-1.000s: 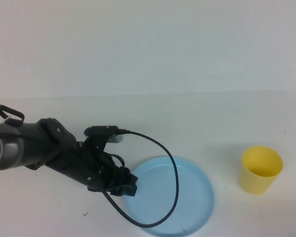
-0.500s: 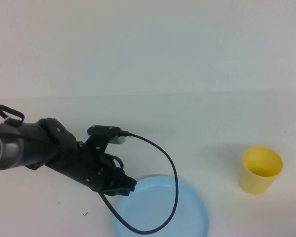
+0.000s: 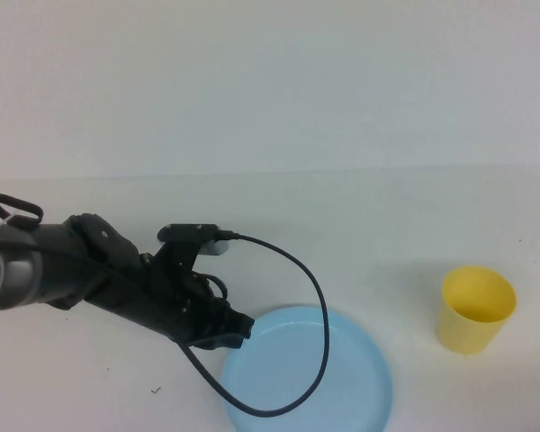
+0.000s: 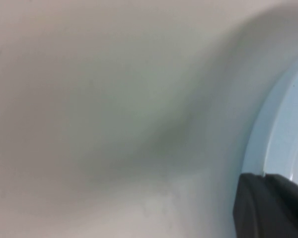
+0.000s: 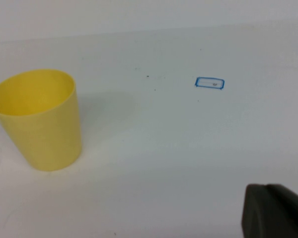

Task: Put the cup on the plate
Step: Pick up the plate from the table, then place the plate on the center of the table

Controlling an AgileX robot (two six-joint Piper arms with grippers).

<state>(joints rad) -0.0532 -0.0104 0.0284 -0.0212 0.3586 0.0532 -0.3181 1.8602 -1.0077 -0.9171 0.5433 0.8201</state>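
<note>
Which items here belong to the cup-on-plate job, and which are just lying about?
Job:
- cup, upright, to the right of the plate, apart from it
- plate, light blue
- left gripper, shut at the plate's left rim
- right gripper, shut, out of the high view

Lying about:
- blue rectangle mark on the table
</note>
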